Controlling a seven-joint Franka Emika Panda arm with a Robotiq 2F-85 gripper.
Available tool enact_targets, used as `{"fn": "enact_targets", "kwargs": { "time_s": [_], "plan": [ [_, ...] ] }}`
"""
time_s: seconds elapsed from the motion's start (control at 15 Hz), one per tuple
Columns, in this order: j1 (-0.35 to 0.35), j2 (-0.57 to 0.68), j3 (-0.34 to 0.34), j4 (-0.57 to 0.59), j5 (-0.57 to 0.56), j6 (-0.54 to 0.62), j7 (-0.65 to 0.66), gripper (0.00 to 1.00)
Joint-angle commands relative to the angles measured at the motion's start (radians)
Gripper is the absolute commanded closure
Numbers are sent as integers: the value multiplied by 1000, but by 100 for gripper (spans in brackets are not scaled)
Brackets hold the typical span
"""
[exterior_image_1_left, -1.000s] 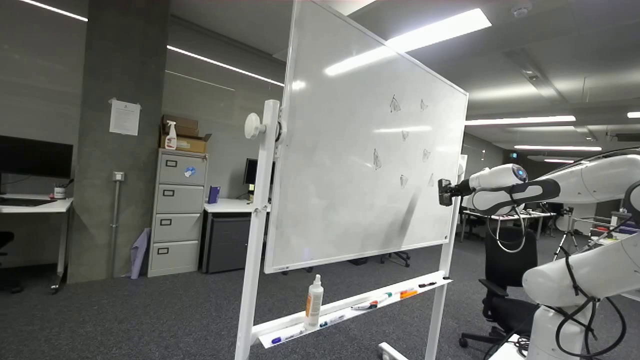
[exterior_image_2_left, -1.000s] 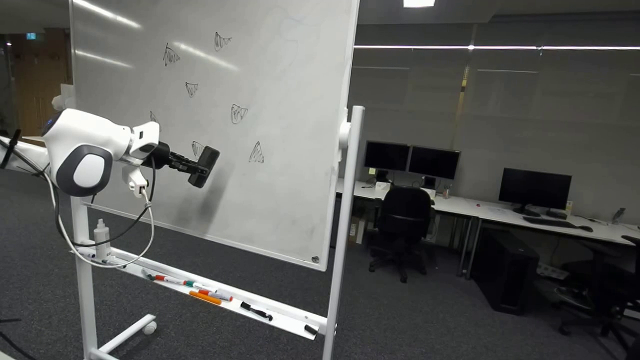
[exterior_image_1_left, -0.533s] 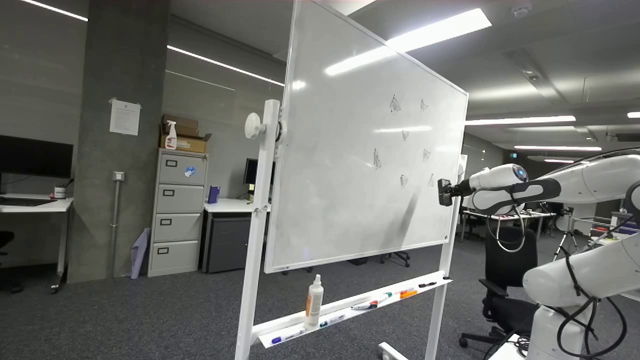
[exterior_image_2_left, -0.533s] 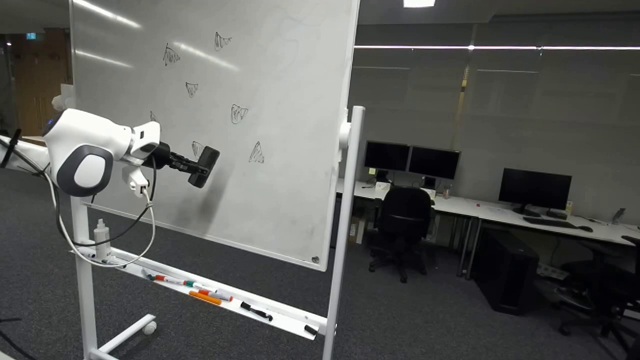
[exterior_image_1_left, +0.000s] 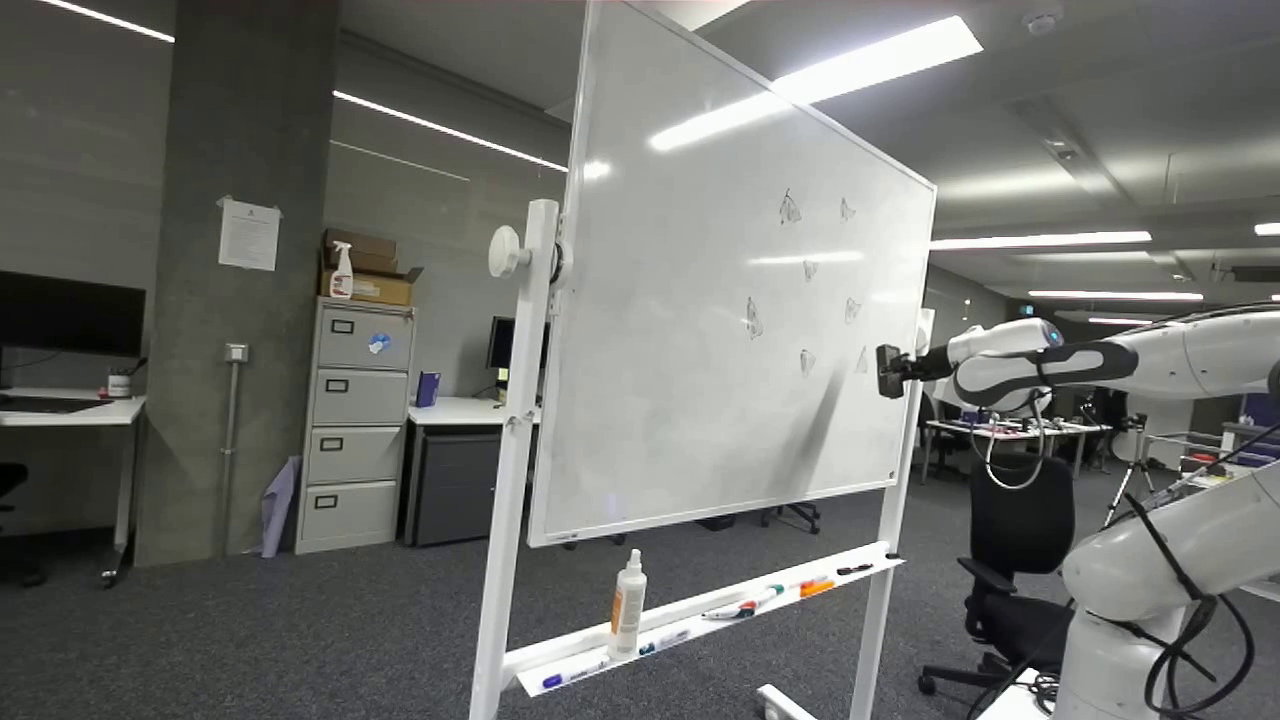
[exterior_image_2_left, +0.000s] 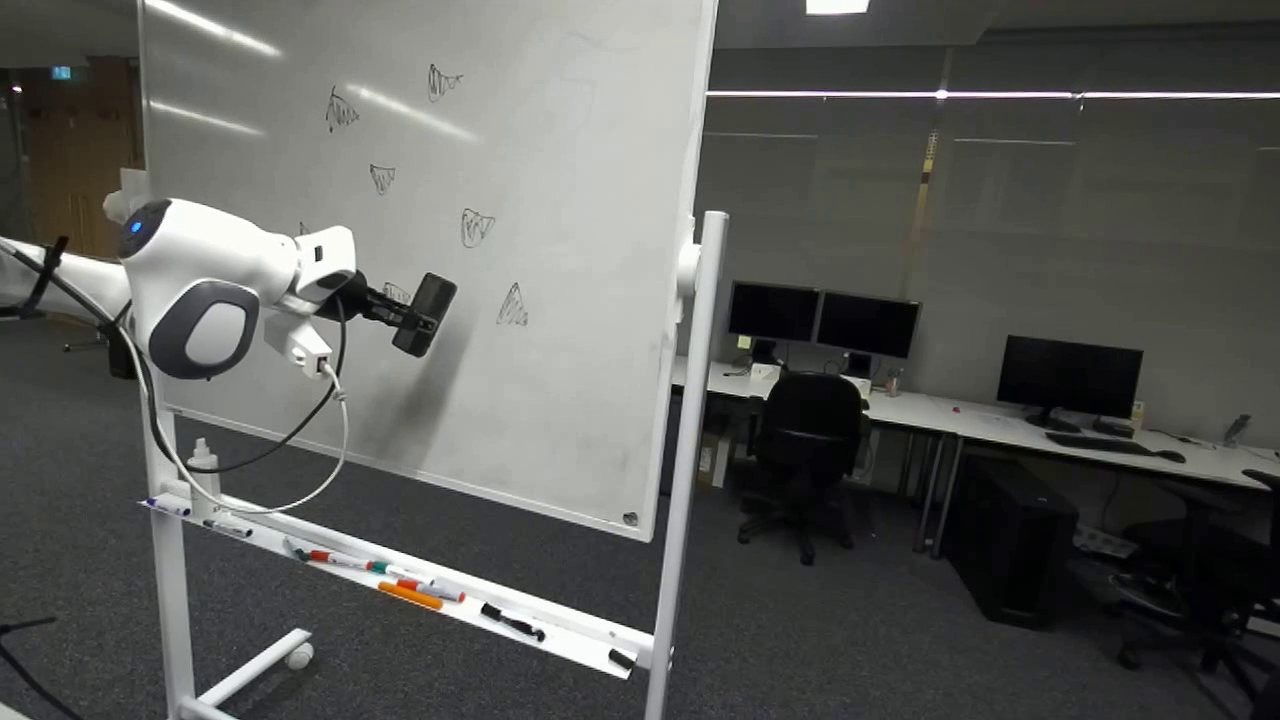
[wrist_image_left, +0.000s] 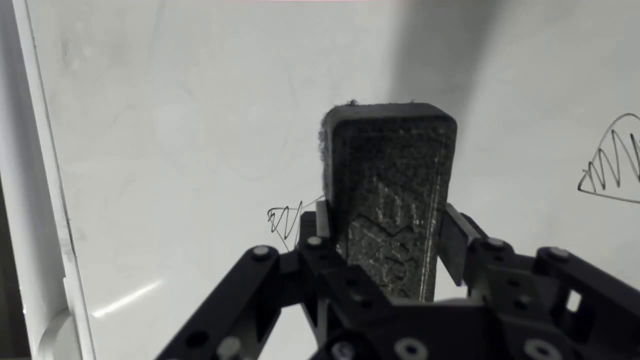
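Black eraser (wrist_image_left: 390, 165) in front of the whiteboard (exterior_image_2_left: 590, 420), pinched across its width by the gripper (wrist_image_left: 387, 227). Relative to half a second earlier, the eraser sits higher in both exterior views, its tilt scarcely altered. Long axis: oblique in an exterior view, upper end leaning right; nearly vertical in the wrist view, marked face toward the gripper. Hatched shapes (exterior_image_2_left: 512, 308) on the board are unchanged. Below: tray (exterior_image_2_left: 580, 643) with markers (exterior_image_2_left: 410, 597) and upright bottle (exterior_image_1_left: 628, 605).

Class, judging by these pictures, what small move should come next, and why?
Probably ease the black eraser toward the hatched drawings on the whiteboard: the gripper holds it, and in an exterior view the shadow lies apart from it, suggesting a gap.
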Motion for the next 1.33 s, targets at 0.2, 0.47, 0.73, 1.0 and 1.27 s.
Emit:
{"fn": "enact_targets", "kwargs": {
  "time_s": [0.2,0.47,0.73,1.0,1.27],
  "plan": [
    [216,50,-178,105,64,24,-107,70],
    [296,54,-264,138,77,16,-140,70],
    [360,44,-338,156,63,11,-189,70],
    [446,27,-418,192,56,-6,-244,70],
    [533,21,-487,242,51,-7,-279,70]
  ]
}}
